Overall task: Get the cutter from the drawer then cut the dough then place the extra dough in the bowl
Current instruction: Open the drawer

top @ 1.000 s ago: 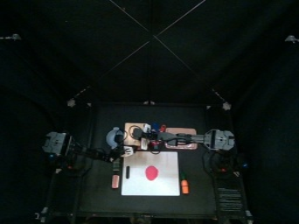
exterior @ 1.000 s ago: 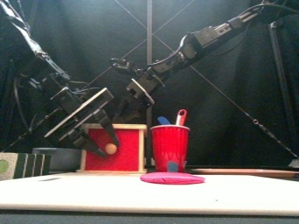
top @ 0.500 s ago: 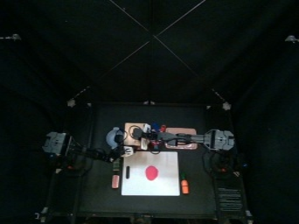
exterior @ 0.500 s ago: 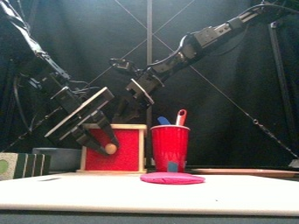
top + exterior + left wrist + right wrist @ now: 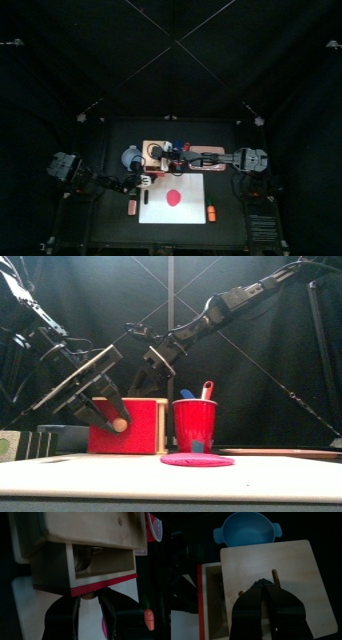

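Observation:
The pale wooden box (image 5: 163,153) stands behind the white board (image 5: 201,190). Its red drawer front (image 5: 127,439) is pulled out toward the table's front. My left gripper (image 5: 118,424) is shut on the drawer knob (image 5: 87,597). In the left wrist view the metal cutter (image 5: 85,560) lies inside the open drawer. My right gripper (image 5: 264,586) presses shut onto the box top (image 5: 294,572). The flat red dough (image 5: 174,197) lies on the board, seen low in the front view as the dough (image 5: 197,460). The blue-grey bowl (image 5: 246,529) sits left of the box.
A red cup (image 5: 195,424) holding a blue and a red toy knife stands right of the box. A toy carrot (image 5: 211,212) lies at the board's right edge, and a small orange toy (image 5: 131,207) lies left of the board.
My left gripper has drawn back toward the table's front with the knob, sliding the drawer out. The right gripper stays on the box top.

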`<action>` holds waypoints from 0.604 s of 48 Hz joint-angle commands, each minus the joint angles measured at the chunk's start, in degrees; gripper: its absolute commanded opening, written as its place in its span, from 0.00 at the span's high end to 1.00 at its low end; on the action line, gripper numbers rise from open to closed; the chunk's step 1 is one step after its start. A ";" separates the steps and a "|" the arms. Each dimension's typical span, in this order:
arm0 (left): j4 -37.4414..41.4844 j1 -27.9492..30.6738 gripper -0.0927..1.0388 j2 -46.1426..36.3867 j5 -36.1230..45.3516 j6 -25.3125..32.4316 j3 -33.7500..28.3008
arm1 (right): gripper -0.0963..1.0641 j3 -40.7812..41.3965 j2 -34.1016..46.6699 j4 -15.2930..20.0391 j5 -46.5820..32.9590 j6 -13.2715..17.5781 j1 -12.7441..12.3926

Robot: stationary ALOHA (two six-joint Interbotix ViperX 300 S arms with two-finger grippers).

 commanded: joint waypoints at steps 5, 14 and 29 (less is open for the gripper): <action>-0.97 -2.46 0.44 0.09 0.18 0.09 -0.35 | 0.88 -0.35 0.09 0.18 0.44 0.09 -0.18; -1.05 -4.04 0.44 0.18 0.18 0.09 -0.62 | 0.88 -0.35 0.44 0.00 0.44 0.09 -0.18; -1.93 -5.98 0.44 0.18 0.18 0.09 -1.23 | 0.88 -0.88 0.44 -0.09 0.53 0.09 -0.26</action>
